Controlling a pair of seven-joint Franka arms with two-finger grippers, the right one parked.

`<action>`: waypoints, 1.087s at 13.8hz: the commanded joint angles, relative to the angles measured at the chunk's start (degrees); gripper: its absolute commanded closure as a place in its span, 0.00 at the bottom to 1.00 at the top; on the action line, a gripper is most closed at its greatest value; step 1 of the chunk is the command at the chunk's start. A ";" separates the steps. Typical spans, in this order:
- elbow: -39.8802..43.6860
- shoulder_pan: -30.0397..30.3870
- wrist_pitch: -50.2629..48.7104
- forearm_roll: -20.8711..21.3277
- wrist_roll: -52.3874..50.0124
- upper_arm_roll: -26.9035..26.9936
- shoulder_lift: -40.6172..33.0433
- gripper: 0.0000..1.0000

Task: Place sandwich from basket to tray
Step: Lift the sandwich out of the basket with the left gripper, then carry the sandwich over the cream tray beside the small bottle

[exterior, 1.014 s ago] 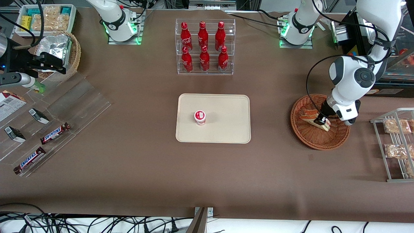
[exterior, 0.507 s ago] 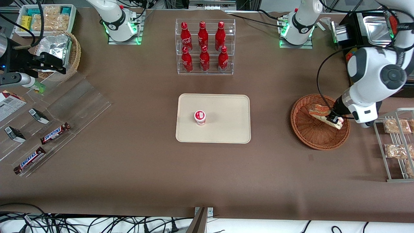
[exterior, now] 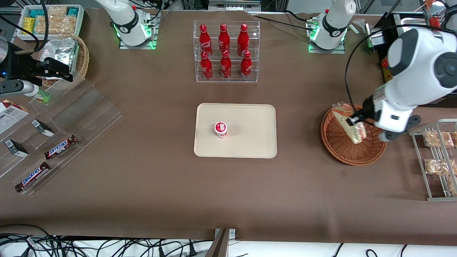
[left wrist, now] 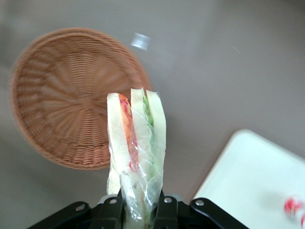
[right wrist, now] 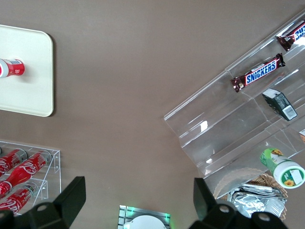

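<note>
The pick looked done and the carry only begun: the sandwich (exterior: 349,123) was clear of the wicker and hung above the basket (exterior: 342,151), well apart from the tray (exterior: 250,117), so the crossing, the lowering and the release all seemed left to do.

Nearest the front camera lay the brown tabletop (exterior: 228,192), matte and faintly creased like paper. Next came the basket, a round, shallow dish of reddish-brown wicker with tight rings of weave and nothing visible inside. Above it the claw (exterior: 354,120) was pinching the sandwich; in the wrist view (left wrist: 138,210) its black fingers (left wrist: 110,210) were pressed against the two outer bread faces at the wedge's wide end. The sandwich (left wrist: 136,143) was a white-bread wedge with red and green filling layers showing at the cut edge, in clear, crinkled, glossy wrap that would probably slip a little under pressure.

At about the same depth, mid-tabletop, sat the tray, flat, cream-beige and smooth, with rounded corners and a low rim. A small red-and-white cup (exterior: 220,129) stood on it, leaving bare surface toward the working arm's end.
</note>
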 commanded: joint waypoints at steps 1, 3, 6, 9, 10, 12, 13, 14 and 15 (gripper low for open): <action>2.97 -0.03 -0.63 -0.89 8.21 -4.88 1.79 1.00; 2.97 -0.11 -0.63 -1.15 11.30 -7.95 2.49 1.00; 3.59 -0.73 -0.54 -0.45 10.96 -13.58 5.30 1.00; 3.86 -3.97 1.55 -0.36 10.70 -13.77 8.29 1.00; 3.68 -4.94 3.05 -0.36 10.43 -13.77 9.52 1.00; 3.77 -7.49 4.63 -0.36 8.51 -13.60 11.63 1.00; 3.42 -8.45 6.64 0.68 5.97 -13.59 12.85 1.00; 3.33 -9.25 8.40 3.13 3.25 -13.68 14.09 1.00; 3.41 -10.39 9.64 4.89 1.05 -13.77 15.66 1.00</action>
